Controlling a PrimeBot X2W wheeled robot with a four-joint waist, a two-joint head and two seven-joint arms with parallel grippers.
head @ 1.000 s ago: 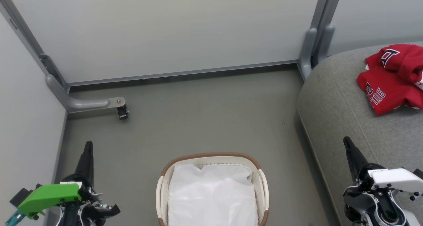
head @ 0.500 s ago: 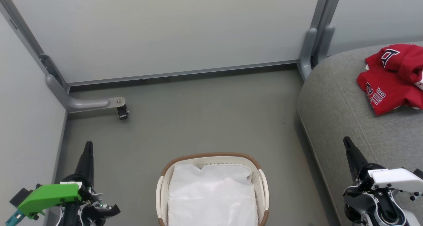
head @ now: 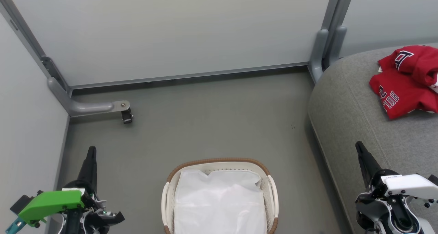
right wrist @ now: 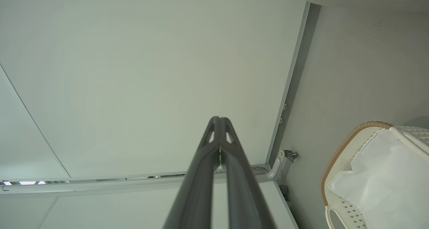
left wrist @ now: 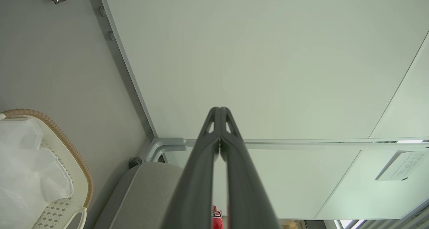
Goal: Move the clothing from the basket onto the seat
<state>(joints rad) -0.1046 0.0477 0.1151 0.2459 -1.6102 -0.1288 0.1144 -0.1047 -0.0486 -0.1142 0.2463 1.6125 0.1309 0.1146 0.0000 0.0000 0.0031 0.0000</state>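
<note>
Grey floor (head: 205,124) spreads ahead of me, walled by pale panels. At my right rises the big grey seat (head: 356,104). The white basket (head: 219,161) stands on the floor straight ahead, between my arms, its white liner (head: 219,203) showing inside. The red clothing (head: 407,90) lies heaped on the seat, toward its far side. My left fingers (head: 90,165) are pressed together, holding nothing, left of the basket. My right fingers (head: 364,158) are likewise clenched and empty, over the seat's near edge, well short of the clothing.
</note>
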